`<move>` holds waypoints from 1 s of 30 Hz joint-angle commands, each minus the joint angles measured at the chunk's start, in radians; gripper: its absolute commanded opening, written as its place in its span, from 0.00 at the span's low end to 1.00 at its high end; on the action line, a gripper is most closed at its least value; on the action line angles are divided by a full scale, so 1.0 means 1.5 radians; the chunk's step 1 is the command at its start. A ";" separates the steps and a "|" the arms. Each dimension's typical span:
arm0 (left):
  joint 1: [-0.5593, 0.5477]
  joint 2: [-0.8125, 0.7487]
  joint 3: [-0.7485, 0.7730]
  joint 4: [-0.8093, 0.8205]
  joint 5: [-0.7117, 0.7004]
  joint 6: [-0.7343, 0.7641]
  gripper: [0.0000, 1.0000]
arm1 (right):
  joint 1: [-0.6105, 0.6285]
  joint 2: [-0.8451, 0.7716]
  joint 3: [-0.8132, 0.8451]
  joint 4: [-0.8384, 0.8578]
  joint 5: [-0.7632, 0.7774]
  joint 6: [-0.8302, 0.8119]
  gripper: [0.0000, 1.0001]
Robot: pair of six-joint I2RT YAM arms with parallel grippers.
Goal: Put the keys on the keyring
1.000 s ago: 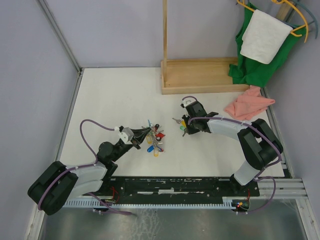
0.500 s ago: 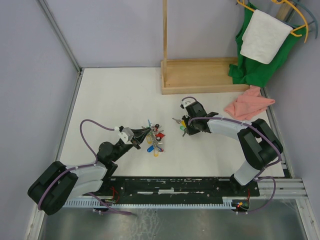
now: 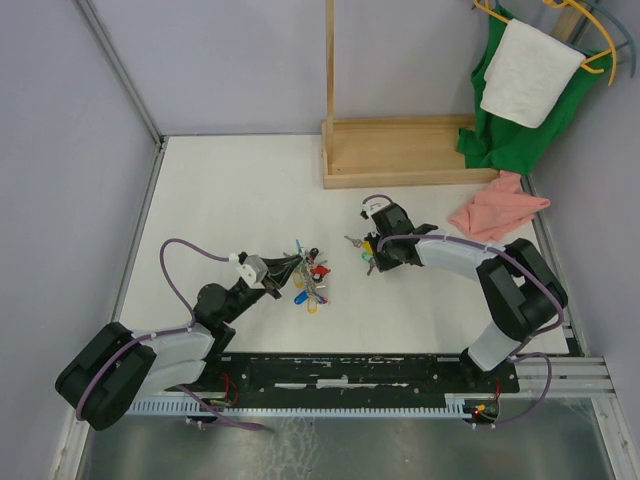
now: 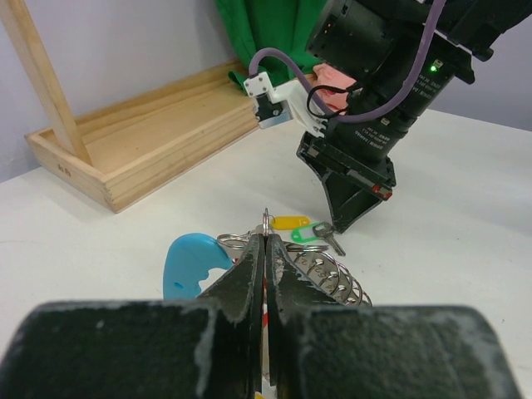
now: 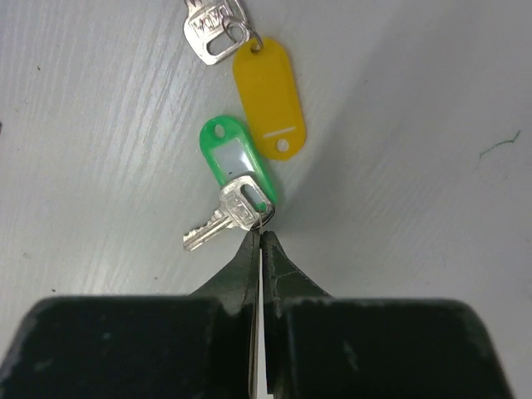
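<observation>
The keyring hangs above mid-table, a bunch of multicoloured tags; in the left wrist view I see its light-blue part and its row of metal rings. My left gripper is shut on a small ring of it. To its right lie the keys: a yellow tag with its key, and a green tag with a silver key. My right gripper is shut, its tips pinching the thin wire ring of the green-tagged key.
A wooden tray with an upright post stands at the back. A pink cloth lies at the right edge. A green cloth and white towel hang on hangers at the back right. Walls close in the left and back.
The right gripper's fingers have closed on the ring of the green-tagged key. Both arms and the keyring have stayed in place.
</observation>
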 commanded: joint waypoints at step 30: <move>0.066 0.166 0.082 0.281 0.341 -0.006 0.03 | 0.025 -0.274 0.082 -0.102 -0.375 -0.305 0.01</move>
